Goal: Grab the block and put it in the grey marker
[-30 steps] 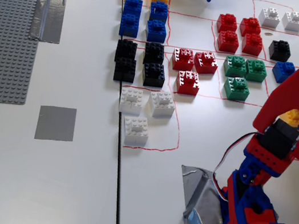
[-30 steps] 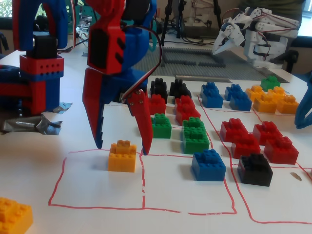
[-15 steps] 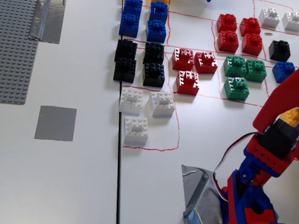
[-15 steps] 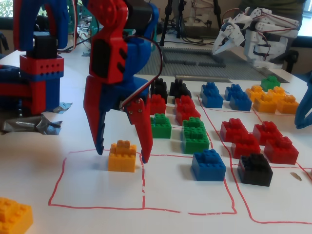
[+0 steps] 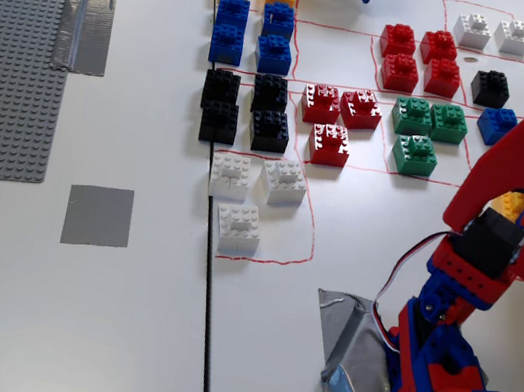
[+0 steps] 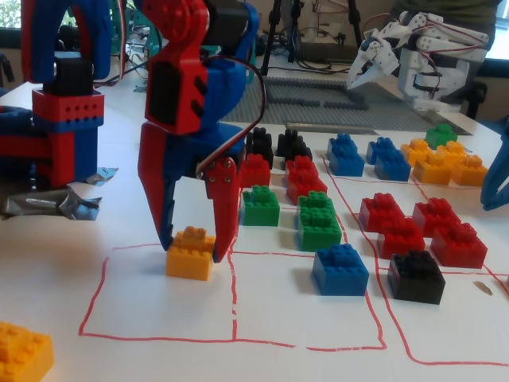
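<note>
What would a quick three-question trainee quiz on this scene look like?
1. True or false: the gripper has its fingers on either side of the block.
2. In the fixed view from above, the grey marker lies: A) on the baseplate; B) on bare table left of the white bricks; C) inside a red outline.
3. What colour is the brick in the outlined square to the right of the block's?

Key: 1 true; 2 B; 3 blue.
</note>
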You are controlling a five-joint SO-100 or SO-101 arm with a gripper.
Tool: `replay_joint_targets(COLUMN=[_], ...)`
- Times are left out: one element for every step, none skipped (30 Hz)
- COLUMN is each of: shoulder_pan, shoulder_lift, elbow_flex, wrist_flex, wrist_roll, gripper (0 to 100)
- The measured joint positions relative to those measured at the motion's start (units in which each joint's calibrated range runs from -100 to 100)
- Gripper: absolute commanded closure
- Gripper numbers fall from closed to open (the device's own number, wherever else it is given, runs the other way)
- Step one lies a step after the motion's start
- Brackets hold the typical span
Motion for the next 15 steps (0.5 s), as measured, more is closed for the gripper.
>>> replay_joint_targets(shoulder_pan=[-0.15, -0.22, -0.73, -1.10, -1.68, -1.98, -2.05, -2.05, -1.98, -1.90, -1.98, -2.12, -2.56, -3.29, -4.32], shoulder_lift=[0.00, 0.00, 0.00, 0.00, -0.42, -1.08, -2.34, -3.42, -4.59, -5.51, -6.09, -6.84, -7.43, -7.93, -8.51], elbow_flex=[-0.18, -0.27, -0.54, -0.82, -1.09, -1.09, -1.45, -2.18, -2.91, -3.91, -5.09, -6.27, -7.63, -9.08, -10.90], wrist_flex=[1.21, 2.02, 2.59, 2.99, 2.99, 2.99, 3.56, 4.21, 4.94, 6.07, 7.69, 9.14, 10.76, 12.30, 13.67], wrist_roll=[0.00, 0.00, 0.00, 0.15, 0.98, 1.86, 2.88, 3.61, 4.30, 4.98, 5.47, 5.86, 6.01, 6.01, 6.01], gripper=[100, 100, 100, 100, 100, 100, 100, 100, 100, 100, 100, 100, 100, 100, 100])
